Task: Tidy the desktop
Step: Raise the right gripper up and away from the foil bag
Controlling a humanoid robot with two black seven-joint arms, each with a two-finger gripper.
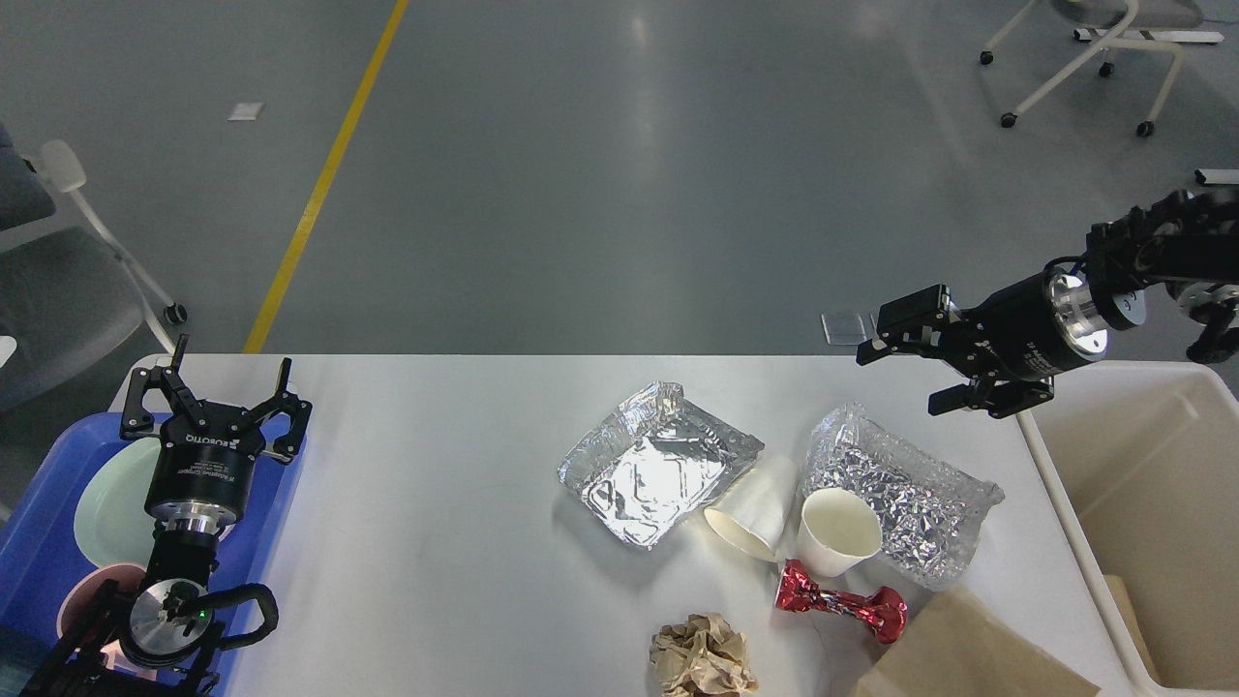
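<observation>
The white desktop point(436, 465) holds litter on its right half: a flat foil tray point(653, 463), a crumpled foil tray point(900, 489), an upright white paper cup point(838, 530), a tipped paper cup point(753, 508), a red foil wrapper point(840, 602), a brown paper ball point(702, 656) and a brown paper sheet point(968, 653). My left gripper point(215, 382) is open and empty above the blue tray's far end. My right gripper point(895, 373) is open and empty, above the desktop's far right edge, beyond the crumpled foil.
A blue tray point(44, 542) at the left holds a pale green plate point(111, 503) and a pink cup point(87, 595). A cream-white bin point(1162, 503) stands at the right of the desktop. Chairs stand on the grey floor at far left and far right.
</observation>
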